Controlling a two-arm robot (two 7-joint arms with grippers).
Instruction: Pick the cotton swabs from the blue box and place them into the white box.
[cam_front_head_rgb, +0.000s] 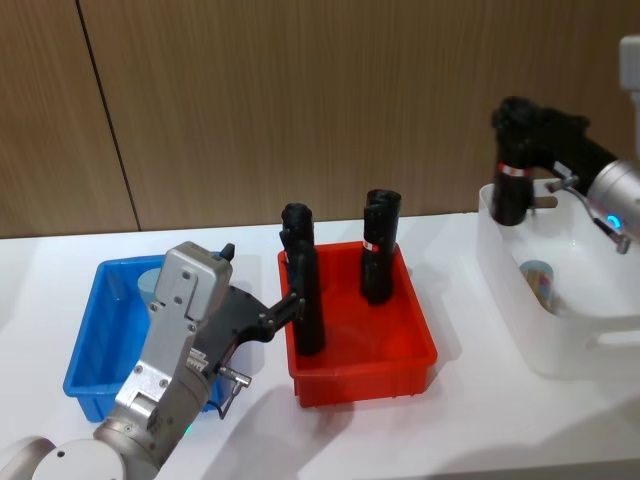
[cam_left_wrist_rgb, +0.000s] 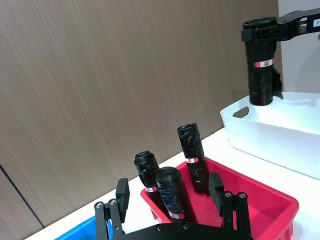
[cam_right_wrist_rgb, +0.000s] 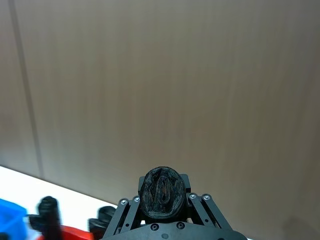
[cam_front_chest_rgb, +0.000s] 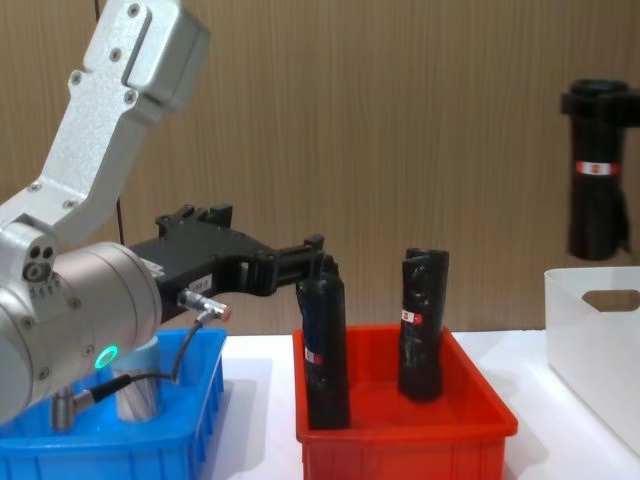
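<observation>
A cotton swab jar (cam_front_head_rgb: 151, 284) stands in the blue box (cam_front_head_rgb: 95, 345) at the left, and it shows as a clear jar (cam_front_chest_rgb: 139, 392) behind my left arm in the chest view. Another jar (cam_front_head_rgb: 538, 281) lies in the white box (cam_front_head_rgb: 505, 290) at the right. My left gripper (cam_front_head_rgb: 292, 305) is open beside the near black cylinder (cam_front_head_rgb: 306, 310) in the red box (cam_front_head_rgb: 365, 365); its fingers (cam_left_wrist_rgb: 122, 193) stand wide on either side of that cylinder (cam_left_wrist_rgb: 172, 195). My right gripper (cam_front_head_rgb: 516, 122) is shut on a black cylinder (cam_front_head_rgb: 511, 190) held upright over the white box.
A second black cylinder (cam_front_head_rgb: 379, 250) stands at the back of the red box, and the left wrist view shows a third (cam_left_wrist_rgb: 146, 169). A wooden wall rises behind the white table (cam_front_head_rgb: 300, 440). The white box (cam_front_chest_rgb: 600, 330) is taller than the coloured bins.
</observation>
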